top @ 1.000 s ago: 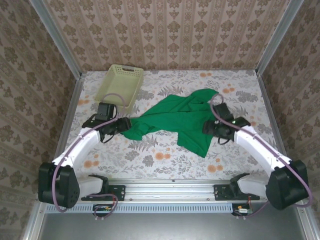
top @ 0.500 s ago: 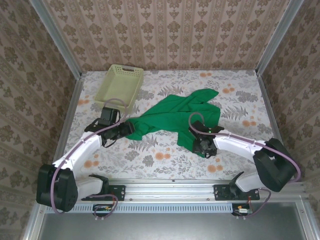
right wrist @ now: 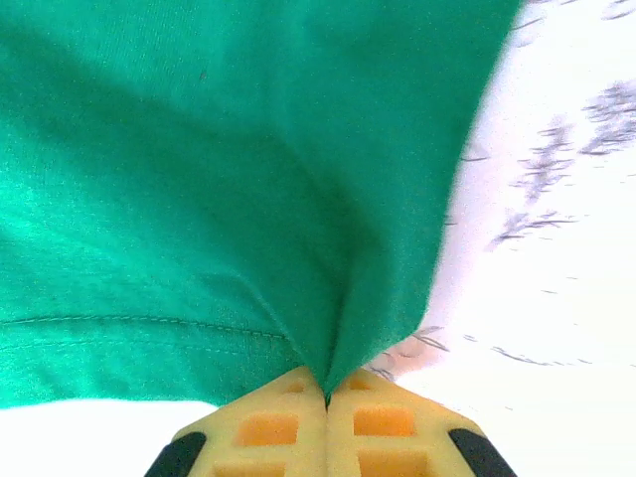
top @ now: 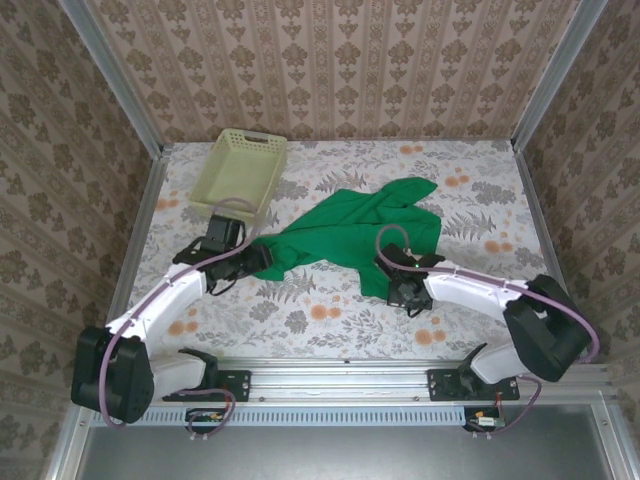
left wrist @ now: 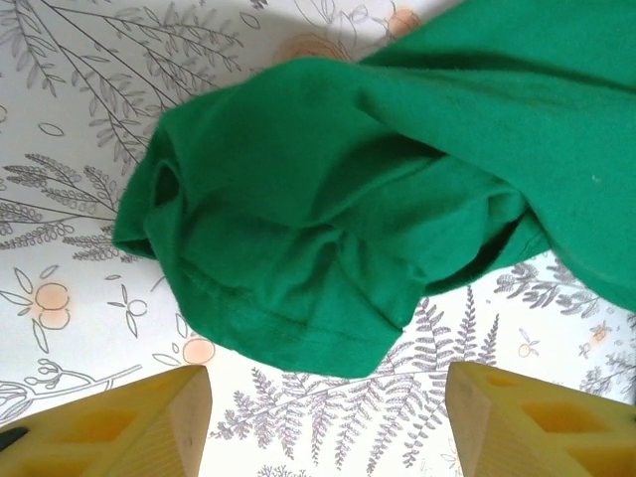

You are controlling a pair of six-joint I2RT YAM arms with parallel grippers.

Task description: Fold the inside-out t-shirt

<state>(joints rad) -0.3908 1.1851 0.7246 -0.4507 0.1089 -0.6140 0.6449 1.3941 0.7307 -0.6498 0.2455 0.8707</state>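
Between patterned walls (top: 330,60), a floral tabletop (top: 480,205) bears the t-shirt (top: 345,235).

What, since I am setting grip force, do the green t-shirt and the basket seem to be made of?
Green t-shirt: soft cloth, likely a knit, with a matte finish. It lies in loose folds and creases, and a stitched hem line shows.
Basket: probably moulded plastic, pale yellow-green and smooth. Its walls stand stiff and straight and are pierced in a regular lattice.
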